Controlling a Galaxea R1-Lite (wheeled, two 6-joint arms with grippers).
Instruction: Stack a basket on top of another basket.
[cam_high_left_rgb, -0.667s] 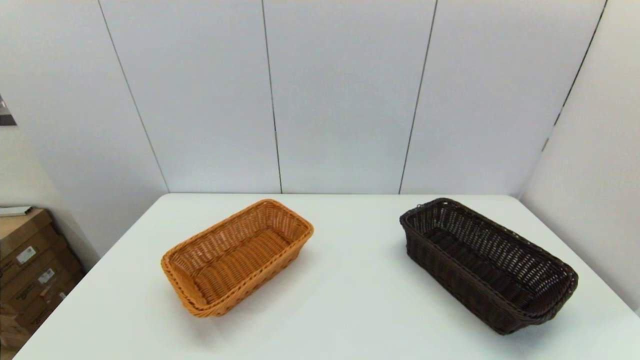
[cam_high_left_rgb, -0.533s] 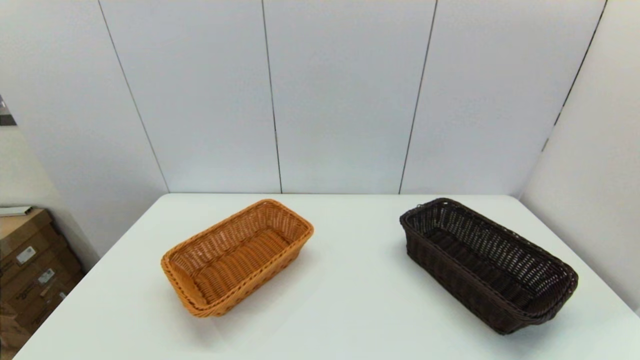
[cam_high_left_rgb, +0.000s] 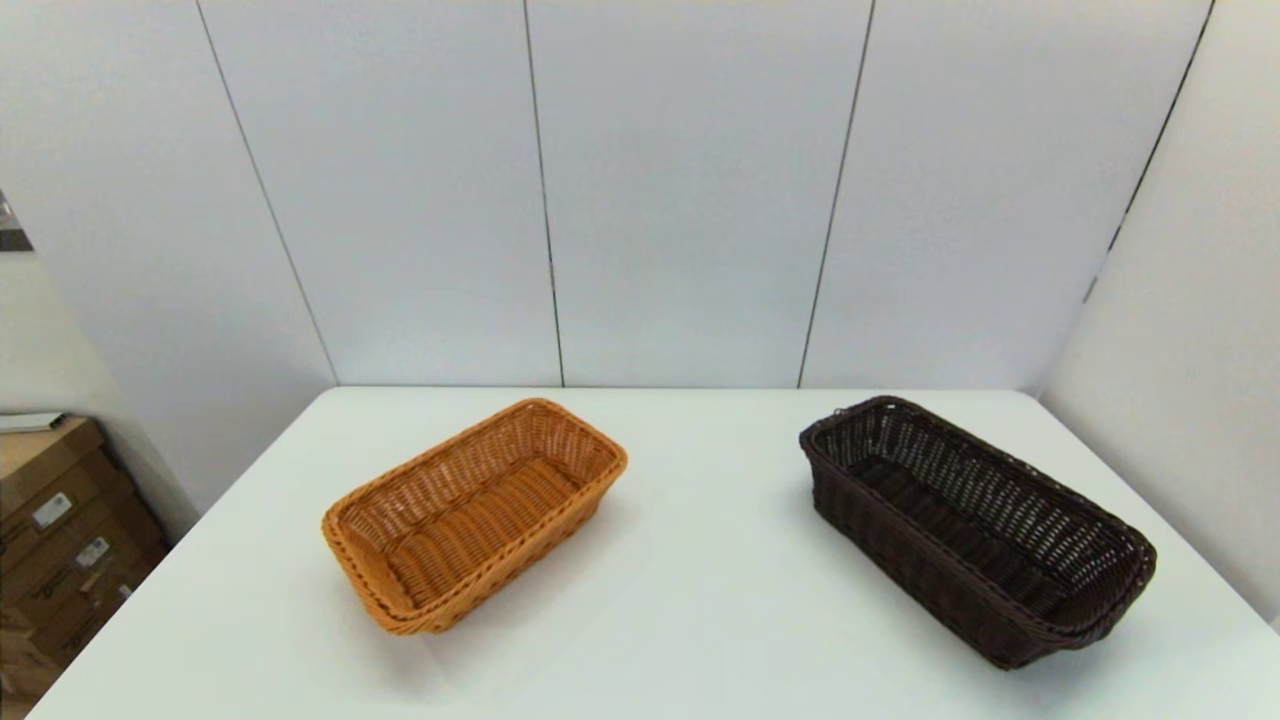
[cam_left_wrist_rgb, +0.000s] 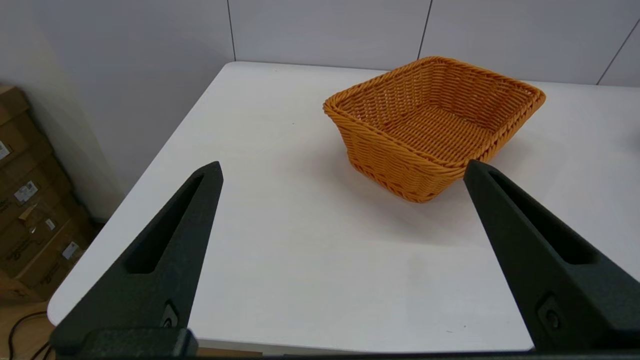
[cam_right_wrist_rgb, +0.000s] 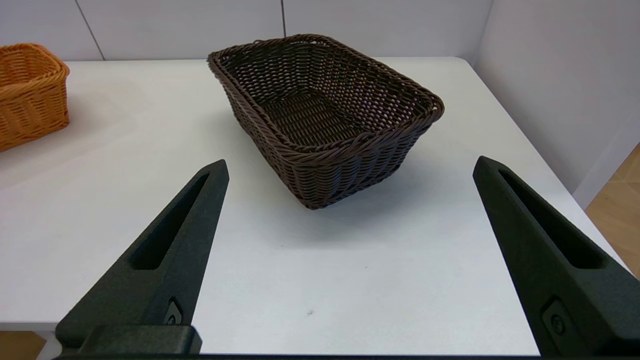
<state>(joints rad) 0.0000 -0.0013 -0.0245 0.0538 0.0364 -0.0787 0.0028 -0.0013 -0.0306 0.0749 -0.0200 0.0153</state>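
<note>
Left gripper (cam_left_wrist_rgb: 342, 170): fingers spread wide, holding nothing, off the table's (cam_high_left_rgb: 700, 600) near edge. Right gripper (cam_right_wrist_rgb: 350, 167): likewise spread, empty, touching nothing. Dark brown wicker basket (cam_high_left_rgb: 975, 525): open-weave sides, braided rim, empty, angled near the table's right edge. Orange-tan wicker basket (cam_high_left_rgb: 475, 510): empty, toward the left, well apart from it. Cardboard boxes (cam_high_left_rgb: 60, 540) beyond the left edge.

table (cam_high_left_rgb: 700, 600) bare between baskets | wall (cam_high_left_rgb: 1180, 400) crowds dark basket (cam_high_left_rgb: 975, 525)
</note>
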